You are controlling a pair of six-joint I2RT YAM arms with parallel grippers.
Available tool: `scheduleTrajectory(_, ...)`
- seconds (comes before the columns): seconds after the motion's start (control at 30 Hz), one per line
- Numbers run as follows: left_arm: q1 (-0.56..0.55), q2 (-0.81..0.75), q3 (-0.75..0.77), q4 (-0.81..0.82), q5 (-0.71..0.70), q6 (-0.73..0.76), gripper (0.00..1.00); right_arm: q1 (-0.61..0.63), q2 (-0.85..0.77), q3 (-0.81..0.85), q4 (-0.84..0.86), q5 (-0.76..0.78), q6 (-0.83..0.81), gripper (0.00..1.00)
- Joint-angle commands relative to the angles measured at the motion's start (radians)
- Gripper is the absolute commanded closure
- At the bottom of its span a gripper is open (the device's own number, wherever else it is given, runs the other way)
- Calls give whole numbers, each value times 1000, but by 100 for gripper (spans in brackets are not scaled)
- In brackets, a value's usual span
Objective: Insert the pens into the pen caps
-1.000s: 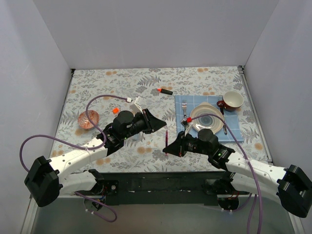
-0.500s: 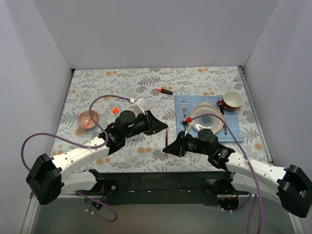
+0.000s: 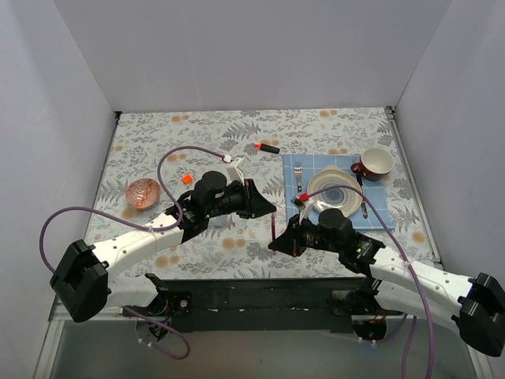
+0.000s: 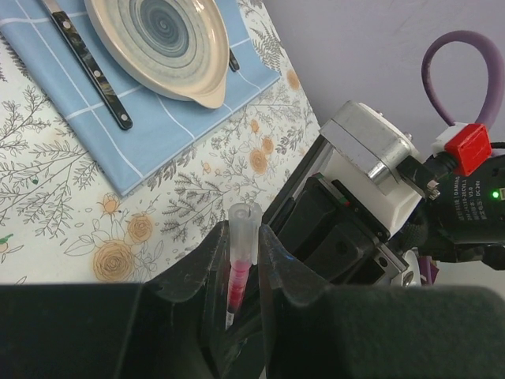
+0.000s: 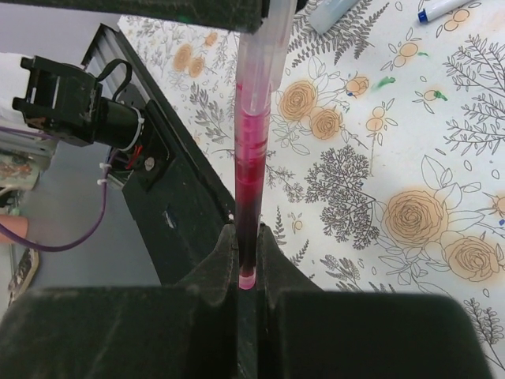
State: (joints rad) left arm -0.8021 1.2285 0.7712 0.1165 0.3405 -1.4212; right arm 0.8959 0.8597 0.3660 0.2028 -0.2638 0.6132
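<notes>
My right gripper (image 3: 282, 242) (image 5: 248, 246) is shut on the lower end of the thin maroon-red pen (image 3: 273, 226) (image 5: 252, 197) and holds it upright above the table. My left gripper (image 3: 265, 208) (image 4: 241, 237) is shut on a translucent maroon-tinted pen cap (image 4: 241, 245) that sits over the pen's upper end; red shows inside the cap. The thick black marker (image 3: 268, 148) with an orange-red end lies at the back centre. A small orange-red cap (image 3: 187, 178) lies left of my left arm. The light-blue marker (image 5: 335, 11) and the white pen (image 5: 442, 9) lie on the cloth.
A pink glass bowl (image 3: 143, 193) stands at the left. A blue napkin (image 3: 293, 183) (image 4: 181, 134) at the right carries a plate (image 3: 350, 207) (image 4: 207, 75), a fork (image 3: 298, 170) and a knife (image 4: 91, 67). A mug (image 3: 377, 162) stands behind it.
My left arm has moved slightly right and down, bringing the cap onto the top of the pen. The right gripper has kept holding the pen, shifting slightly.
</notes>
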Motion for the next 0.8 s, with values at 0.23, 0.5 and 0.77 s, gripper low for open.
scheduleTrajectory(0.23, -12, 12, 28, -109, 106, 47, 100, -3, -63, 65, 44, 126, -47, 99)
scheduleTrajectory(0.5, -12, 2, 8, -28, 177, 11, 51, -5, -45, 65, 84, 68, -56, 99)
scheduleTrajectory(0.77, -12, -24, 30, 37, 140, 27, 23, -3, -86, 28, 104, 28, -40, 99)
